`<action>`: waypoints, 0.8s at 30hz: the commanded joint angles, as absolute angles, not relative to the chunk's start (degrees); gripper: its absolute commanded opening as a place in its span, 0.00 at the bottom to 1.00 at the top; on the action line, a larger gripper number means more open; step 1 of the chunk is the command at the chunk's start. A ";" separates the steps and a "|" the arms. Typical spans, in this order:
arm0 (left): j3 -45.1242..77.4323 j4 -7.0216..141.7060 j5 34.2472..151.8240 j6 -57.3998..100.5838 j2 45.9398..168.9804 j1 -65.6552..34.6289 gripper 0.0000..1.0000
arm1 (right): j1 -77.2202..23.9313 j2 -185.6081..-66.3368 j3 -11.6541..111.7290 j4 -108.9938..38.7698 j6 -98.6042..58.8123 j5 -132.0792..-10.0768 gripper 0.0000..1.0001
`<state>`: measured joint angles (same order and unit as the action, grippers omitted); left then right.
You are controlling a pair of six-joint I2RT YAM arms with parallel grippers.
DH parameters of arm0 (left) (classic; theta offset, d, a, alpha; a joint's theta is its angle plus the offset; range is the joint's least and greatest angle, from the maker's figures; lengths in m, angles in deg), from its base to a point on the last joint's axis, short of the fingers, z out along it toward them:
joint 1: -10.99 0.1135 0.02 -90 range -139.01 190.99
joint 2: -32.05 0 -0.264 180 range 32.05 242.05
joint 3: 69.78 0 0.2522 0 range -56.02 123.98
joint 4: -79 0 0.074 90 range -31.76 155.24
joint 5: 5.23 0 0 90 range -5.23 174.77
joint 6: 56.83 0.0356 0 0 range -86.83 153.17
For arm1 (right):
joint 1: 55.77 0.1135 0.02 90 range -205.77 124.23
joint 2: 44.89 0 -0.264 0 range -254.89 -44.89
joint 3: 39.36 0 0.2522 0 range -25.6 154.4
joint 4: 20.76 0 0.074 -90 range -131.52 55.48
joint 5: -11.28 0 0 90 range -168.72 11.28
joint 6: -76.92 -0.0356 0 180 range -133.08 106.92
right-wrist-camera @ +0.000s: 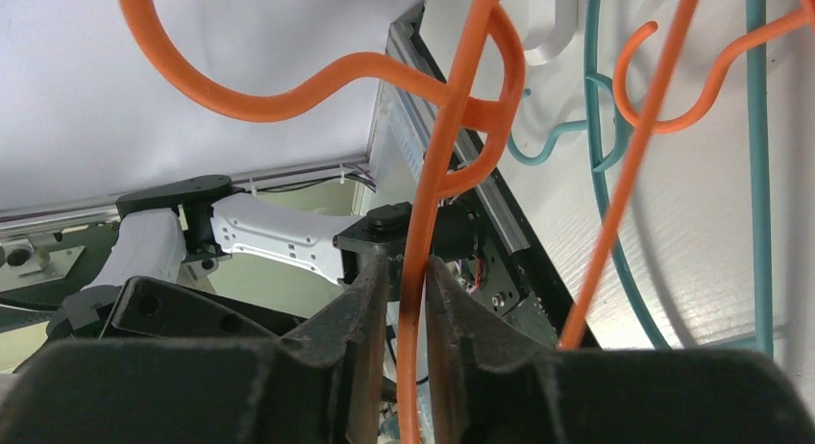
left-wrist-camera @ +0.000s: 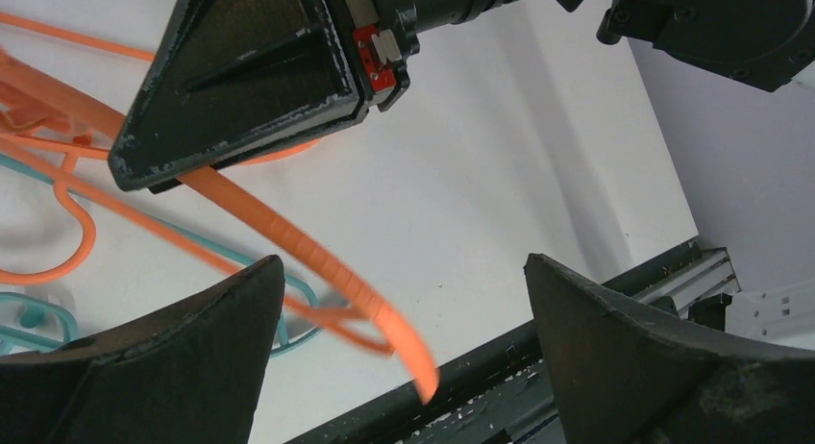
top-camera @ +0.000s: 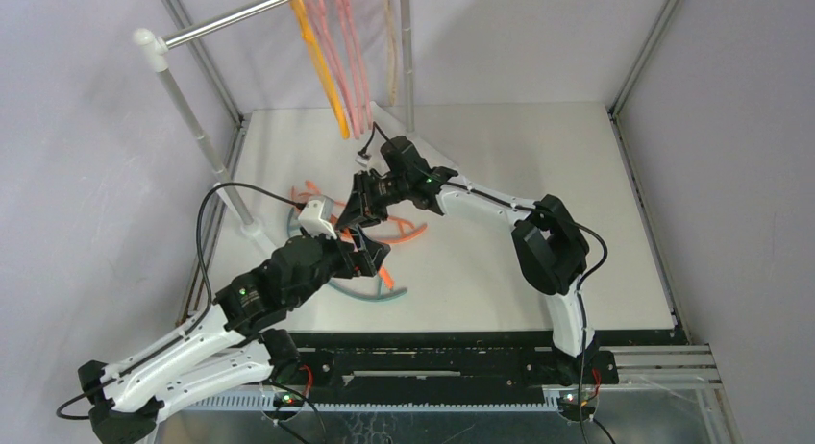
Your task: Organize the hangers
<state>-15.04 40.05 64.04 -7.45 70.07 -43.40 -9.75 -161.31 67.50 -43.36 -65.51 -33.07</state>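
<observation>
My right gripper is shut on the thin bar of an orange hanger, held lifted over the table; in the top view this gripper is left of centre. My left gripper is open, and the free end of that orange hanger passes between its fingers without touching them. It sits just below the right gripper in the top view. A teal hanger and more orange hangers lie on the table. An orange, pink and beige hanger hang on the rail.
The silver rail runs across the back left on a white post whose foot stands by the table's left edge. Grey walls close in the table on three sides. The black base rail runs along the near edge.
</observation>
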 commanded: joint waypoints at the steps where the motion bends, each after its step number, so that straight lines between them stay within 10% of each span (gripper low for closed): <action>1: -15.90 40.91 62.03 -8.79 69.66 -43.94 0.99 | -8.33 -161.10 68.26 -45.11 -62.66 -30.18 0.31; 24: -19.55 36.10 57.80 -14.41 69.21 -44.69 0.99 | -6.11 -163.71 68.35 -36.81 -70.83 -25.87 0.23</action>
